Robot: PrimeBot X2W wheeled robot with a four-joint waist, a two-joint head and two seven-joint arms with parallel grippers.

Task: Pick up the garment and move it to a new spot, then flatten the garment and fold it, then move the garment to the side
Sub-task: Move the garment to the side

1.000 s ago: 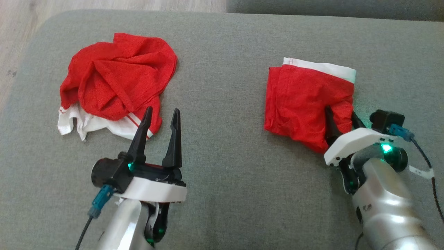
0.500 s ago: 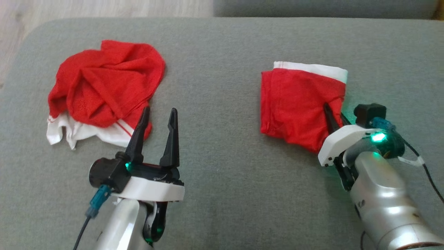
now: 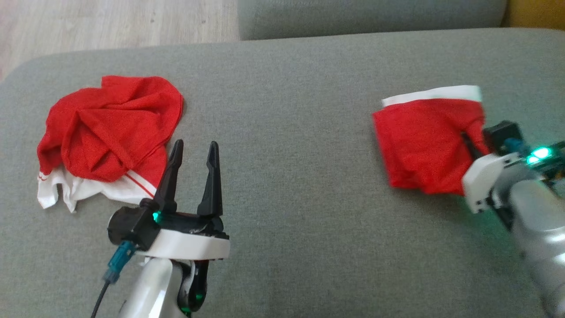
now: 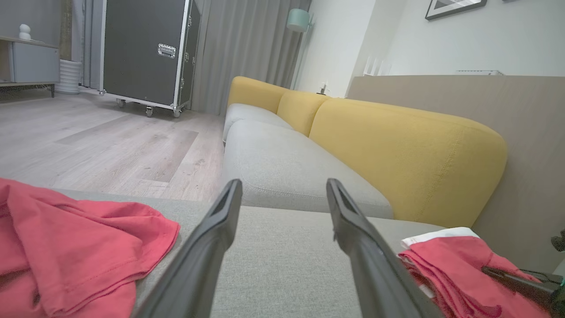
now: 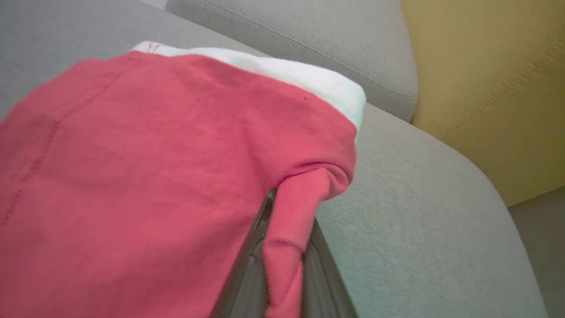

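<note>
A: How does the left end effector [image 3: 195, 145] stand?
B: Low on the left in the head view; two dark fingers pointing up, spread wide, nothing between them; the left forearm [image 3: 152, 287] rises from the bottom edge.
A: And the right end effector [image 3: 470, 142]?
B: Far right; fingers pressed together on an edge of the folded garment [image 3: 421, 145]; the right forearm [image 3: 540, 221] slants in from the lower corner.

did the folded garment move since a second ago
Yes: the folded garment, pinched by the right gripper, shifted right, away from the crumpled garment.
</note>
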